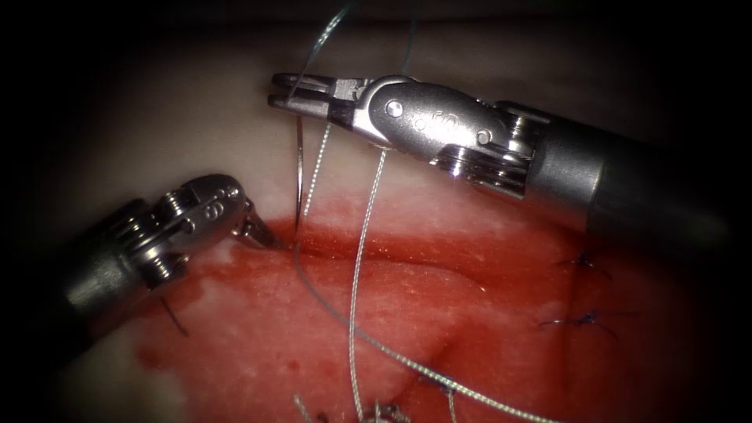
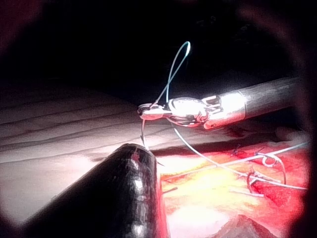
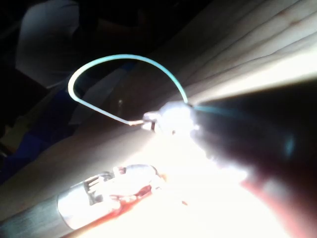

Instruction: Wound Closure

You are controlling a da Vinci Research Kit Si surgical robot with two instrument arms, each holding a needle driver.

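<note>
Two tools work at the left end of the cut [image 1: 407, 254] in the tissue [image 1: 157, 133]. Farthest left, the left tool [image 1: 262, 233] comes in low from the near left, its tip pressed down at the cut's edge, right where the needle [image 1: 299, 176] meets the surface. Whether its jaws are parted or closed I cannot tell, nor whether they grip anything; the tip is too small and dark against the red fluid.

Just right of that tip the needle stands nearly upright, a thin dark curve. Its lower end sits at the left end of the cut and looks to be in the tissue; its upper end is clamped in the right tool [image 1: 301, 90], whose jaws are clenched on it close to the end where the thread [image 1: 356, 274] joins. From the left wrist view the same hold shows: the right tool [image 2: 148, 110] has the needle [image 2: 142, 133] hanging down from its tip.

Thread loops up above the right tool and also trails down across the cut toward the near side. Farther right, finished stitches [image 1: 583, 262] already sit across the cut.

To handle this well, I judge the right tool should move the needle along its own curve, not straight, so the tissue does not tear, while the loose thread is kept out of both tips.
</note>
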